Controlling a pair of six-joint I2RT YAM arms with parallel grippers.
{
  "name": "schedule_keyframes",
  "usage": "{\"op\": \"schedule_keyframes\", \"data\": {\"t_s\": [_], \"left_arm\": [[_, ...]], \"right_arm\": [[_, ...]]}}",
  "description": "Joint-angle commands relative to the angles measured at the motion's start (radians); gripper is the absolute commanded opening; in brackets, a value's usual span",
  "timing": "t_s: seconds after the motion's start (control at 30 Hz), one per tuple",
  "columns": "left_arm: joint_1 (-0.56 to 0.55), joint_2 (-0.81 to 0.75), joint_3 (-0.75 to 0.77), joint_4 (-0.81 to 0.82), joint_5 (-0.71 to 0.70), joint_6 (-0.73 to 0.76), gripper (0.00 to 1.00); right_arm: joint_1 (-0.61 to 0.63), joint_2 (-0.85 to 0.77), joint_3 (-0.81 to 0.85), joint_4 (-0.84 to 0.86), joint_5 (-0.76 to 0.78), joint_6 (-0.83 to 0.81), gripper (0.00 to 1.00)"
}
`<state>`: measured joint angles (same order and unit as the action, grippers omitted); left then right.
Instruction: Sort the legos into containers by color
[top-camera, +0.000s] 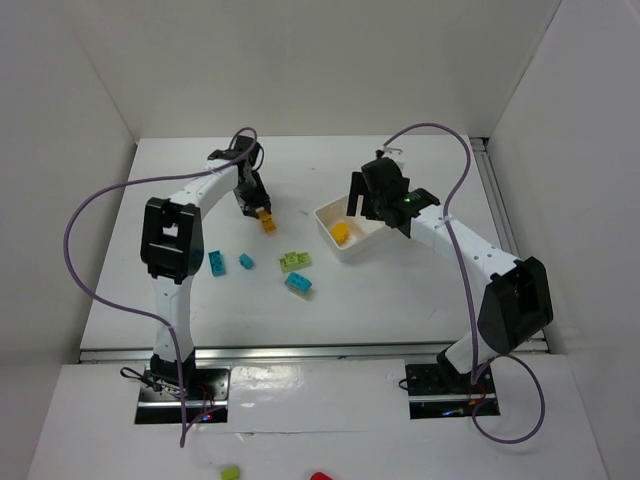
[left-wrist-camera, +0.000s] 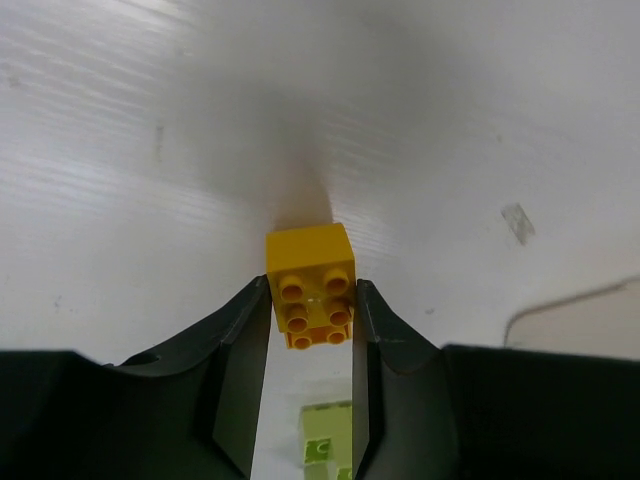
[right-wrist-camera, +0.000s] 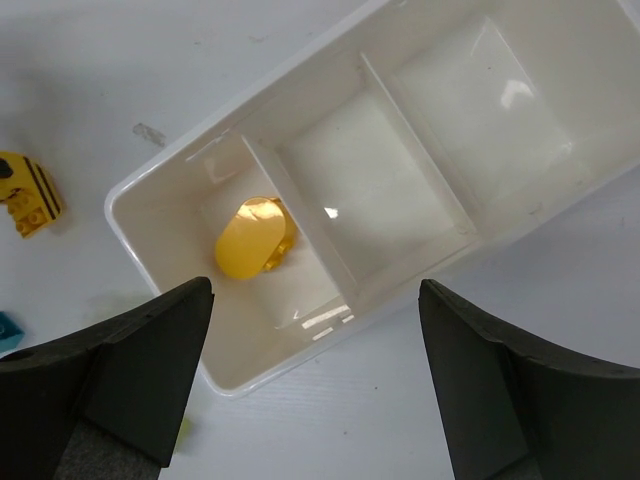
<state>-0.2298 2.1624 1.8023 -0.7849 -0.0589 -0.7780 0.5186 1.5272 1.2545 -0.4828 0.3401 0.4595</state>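
Over the white table (top-camera: 400, 290), your left gripper (left-wrist-camera: 312, 300) is pinching an orange-yellow brick (left-wrist-camera: 310, 260) between its jaws. At its 3 o'clock your right gripper (right-wrist-camera: 315, 292) is hovering, jaws spread wide and empty, above the white tray (right-wrist-camera: 160, 180), a rounded yellow piece (right-wrist-camera: 250, 238) lying in its end compartment.

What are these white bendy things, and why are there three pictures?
They are two robot arms bolted to a table. One picture looks down from above; the other two come from a camera on each wrist. The left fingers are pinching an orange-yellow brick. The right fingers are open above a white tray, which holds a rounded yellow piece. Three cyan bricks and a lime green brick lie on the table.
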Motion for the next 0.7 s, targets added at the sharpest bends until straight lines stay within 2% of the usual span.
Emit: {"op": "schedule_keyframes", "data": {"t_s": [0.0, 0.1, 0.13, 0.2, 0.23, 0.37, 0.53, 0.67], "left_arm": [[0.0, -0.036, 0.069, 0.016, 0.19, 0.16, 0.0], [0.0, -0.082, 0.057, 0.041, 0.39, 0.267, 0.0], [0.009, -0.108, 0.036, 0.094, 0.495, 0.305, 0.0], [0.018, -0.203, -0.061, 0.18, 0.635, 0.335, 0.0], [0.045, -0.235, -0.093, 0.278, 0.775, 0.335, 0.0], [0.084, -0.329, -0.239, 0.514, 1.081, 0.289, 0.0], [0.104, -0.352, -0.303, 0.706, 1.257, 0.186, 0.0], [0.104, -0.375, -0.354, 0.871, 1.3, 0.105, 0.0]], "right_arm": [[-0.011, -0.018, 0.002, 0.038, -0.071, -0.002, 0.91], [-0.04, -0.058, -0.039, 0.133, -0.211, -0.024, 0.91], [-0.049, -0.076, -0.049, 0.16, -0.325, -0.033, 0.91], [-0.075, -0.088, -0.064, 0.245, -0.456, -0.044, 0.91], [-0.084, -0.099, -0.079, 0.278, -0.607, -0.054, 0.91], [-0.112, -0.09, -0.093, 0.406, -0.874, -0.044, 0.91], [-0.121, -0.05, -0.046, 0.409, -1.015, -0.044, 0.91], [-0.111, -0.027, -0.046, 0.476, -1.13, -0.015, 0.92]]}}
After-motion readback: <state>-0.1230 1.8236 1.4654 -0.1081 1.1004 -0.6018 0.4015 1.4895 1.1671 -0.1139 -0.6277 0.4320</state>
